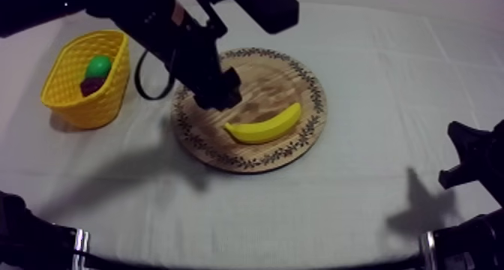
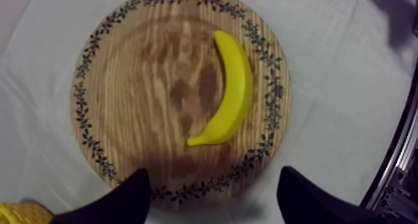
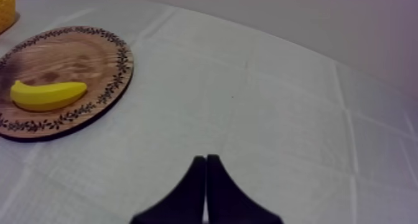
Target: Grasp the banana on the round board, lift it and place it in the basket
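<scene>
- The left arm [image 1: 150,18] reaches in from the far left, the left tool [image 1: 218,91] hanging mid-scene, pointed down, its fingers [image 2: 130,195] spread wide with nothing between.
- The right arm [image 1: 465,247] sits low at the near right, the right tool [image 3: 206,170] closed to a narrow wedge.

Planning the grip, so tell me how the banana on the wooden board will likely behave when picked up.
The banana looks smooth, so it may slip in the open left claw. Its curved body could rock or spin on the wooden board if nudged off-centre. It looks like a stiff moulded toy, probably light.
</scene>
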Controlling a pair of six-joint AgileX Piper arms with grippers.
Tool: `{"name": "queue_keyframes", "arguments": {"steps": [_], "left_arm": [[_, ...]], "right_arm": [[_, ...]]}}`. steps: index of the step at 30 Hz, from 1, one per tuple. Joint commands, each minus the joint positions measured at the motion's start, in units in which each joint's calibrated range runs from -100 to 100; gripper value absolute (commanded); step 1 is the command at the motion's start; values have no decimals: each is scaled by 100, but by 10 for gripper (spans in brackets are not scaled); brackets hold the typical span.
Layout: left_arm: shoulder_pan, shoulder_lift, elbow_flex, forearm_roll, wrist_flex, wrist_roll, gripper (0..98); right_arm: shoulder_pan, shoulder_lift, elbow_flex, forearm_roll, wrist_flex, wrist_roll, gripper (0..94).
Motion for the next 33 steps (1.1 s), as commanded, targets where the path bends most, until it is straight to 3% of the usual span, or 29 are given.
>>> {"name": "queue_keyframes", "arguments": {"steps": [1, 13, 33], "left_arm": [[33, 46, 55, -6, -109, 4, 754], [292, 499, 229, -45, -767, 139, 729], [585, 1611, -328, -164, -655, 188, 730]], "right_arm": [[1, 0, -3, 3, 0, 2, 3], [1, 0, -3, 3, 0, 2, 3], [1, 0, -3, 3, 0, 2, 3]]}}
